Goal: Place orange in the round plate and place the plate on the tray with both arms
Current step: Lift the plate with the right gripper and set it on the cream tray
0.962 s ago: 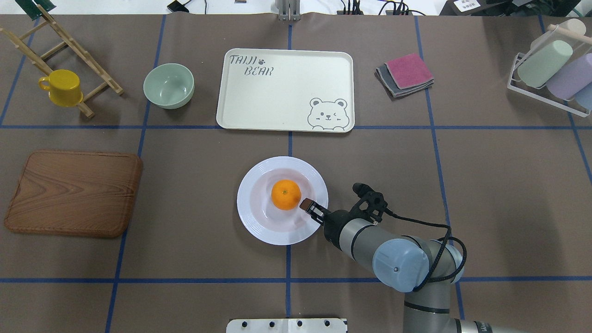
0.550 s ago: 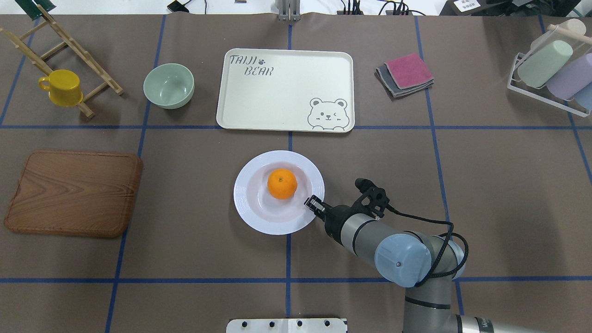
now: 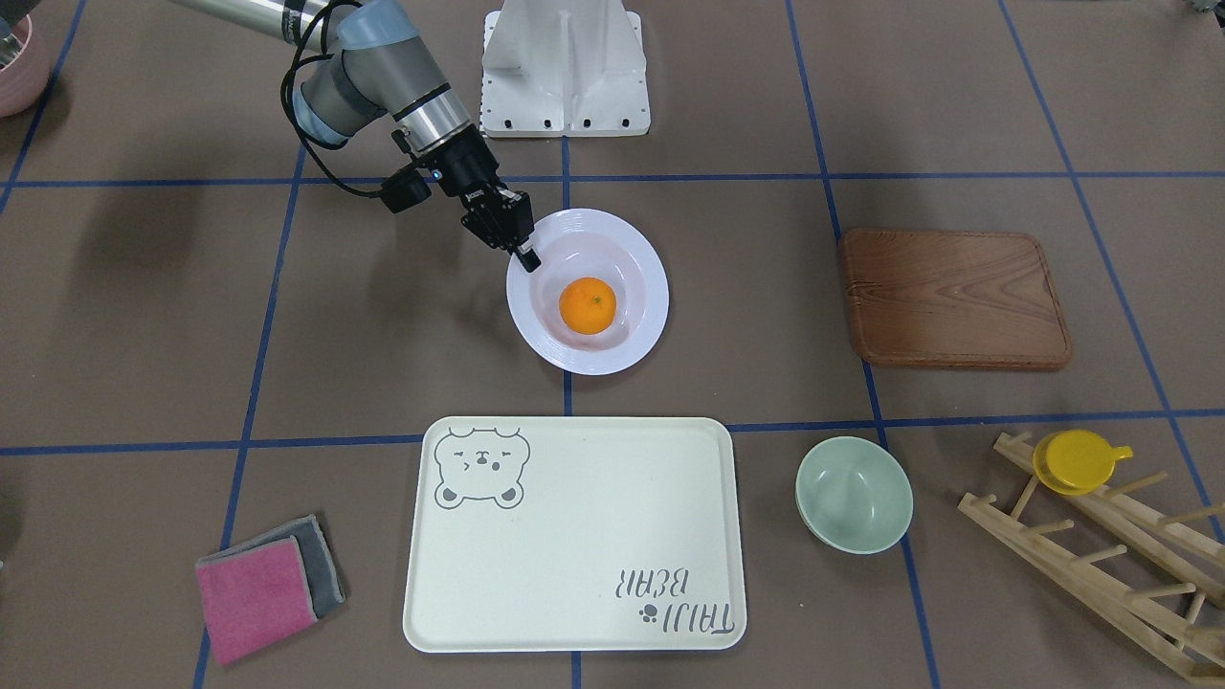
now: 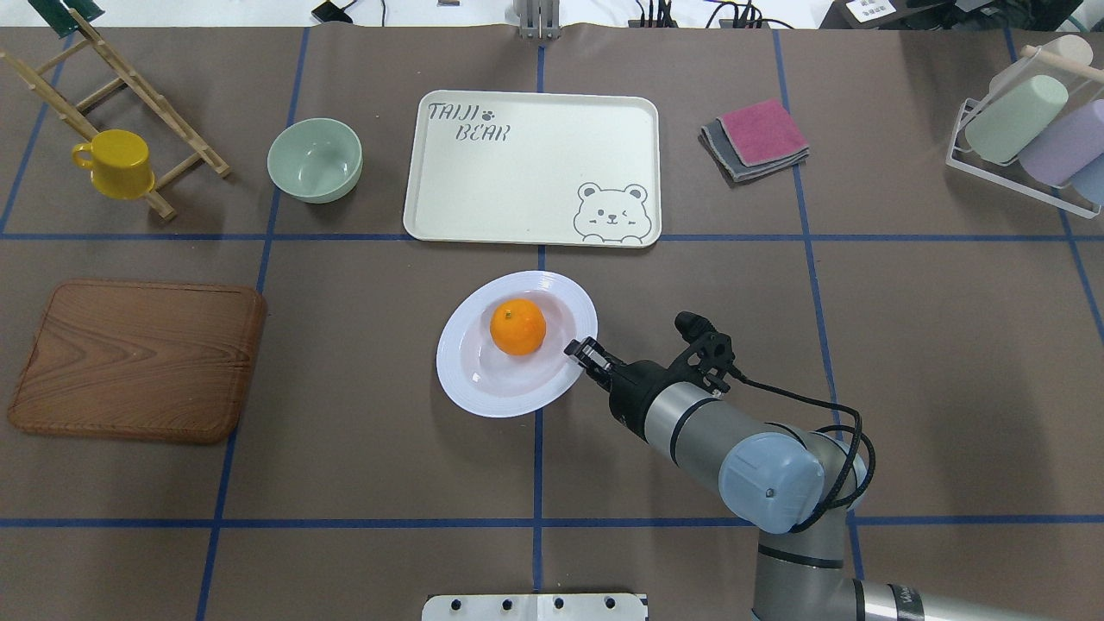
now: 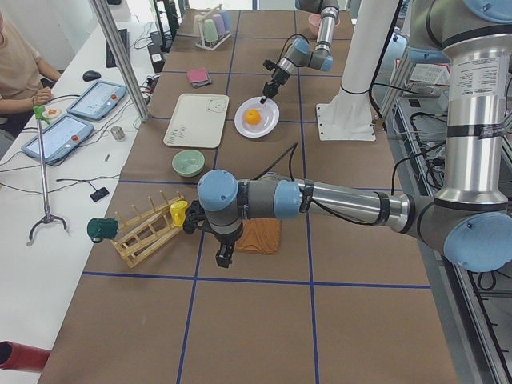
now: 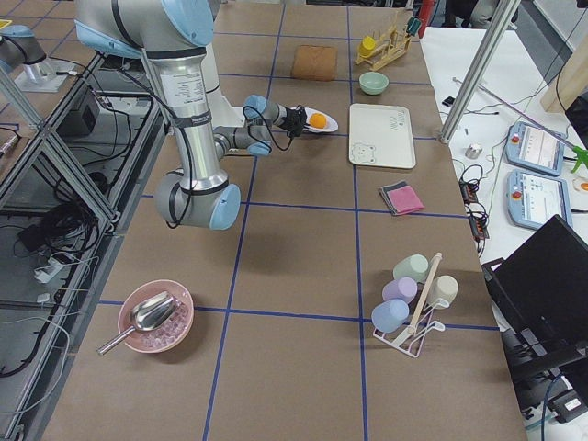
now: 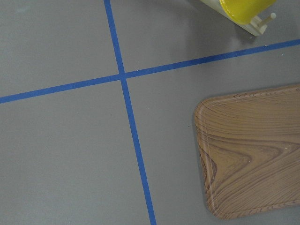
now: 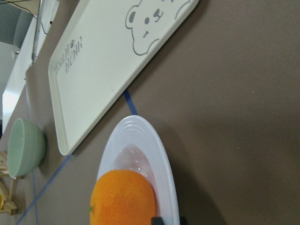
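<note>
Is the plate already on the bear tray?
No, the round plate with the orange is short of the tray, brown table showing between them.

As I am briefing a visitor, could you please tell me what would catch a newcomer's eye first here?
The bright orange sits in the white round plate at mid-table. The right gripper has its jaws closed on the plate's rim, tilting it, just short of the cream bear tray.

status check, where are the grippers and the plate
Right gripper shut on round plate rim, orange inside. Plate not yet on tray, nothing between them. Left gripper off by the wooden board, open or shut unclear.
</note>
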Available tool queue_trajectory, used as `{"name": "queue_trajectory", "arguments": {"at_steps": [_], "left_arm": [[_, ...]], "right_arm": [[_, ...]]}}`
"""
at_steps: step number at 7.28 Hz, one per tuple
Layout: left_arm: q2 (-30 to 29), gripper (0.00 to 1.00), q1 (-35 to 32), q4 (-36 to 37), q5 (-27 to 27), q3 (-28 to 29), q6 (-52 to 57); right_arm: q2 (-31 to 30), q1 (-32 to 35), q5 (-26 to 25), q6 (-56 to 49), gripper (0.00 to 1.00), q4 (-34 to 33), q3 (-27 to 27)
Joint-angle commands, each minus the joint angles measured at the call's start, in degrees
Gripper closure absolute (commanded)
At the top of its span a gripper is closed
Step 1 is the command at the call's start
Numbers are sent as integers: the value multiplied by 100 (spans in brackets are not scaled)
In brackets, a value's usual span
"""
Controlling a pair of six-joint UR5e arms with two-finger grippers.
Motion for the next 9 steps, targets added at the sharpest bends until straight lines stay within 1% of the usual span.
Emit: {"name": "queue_trajectory", "arguments": {"at_steps": [1,3,4,5,6,7,8,9], "left_arm": [[0,0,0,0,6,16,-61],[0,0,0,0,32,7,-70],[-9,0,0,0,32,-1,-70],[-9,0,0,0,32,-2,-70],[-9,0,0,0,23,-19,-70],[-9,0,0,0,23,-28,-70],[-9,0,9,0,23,-28,-70],[-9,0,9,0,15,-37,-70]], "right_arm": [[377,211,-301,75,100,111,31],[615,675,-374,434,100,85,-56],[730,852,-382,697,100,76,-283],[1114,1002,-382,778,100,76,-877],[1640,1160,-391,831,100,67,-1631],[2002,1344,-391,1083,100,49,-2283],[2240,1459,-409,1164,100,49,-2864],[2304,1547,-417,1304,100,58,-3096]]}}
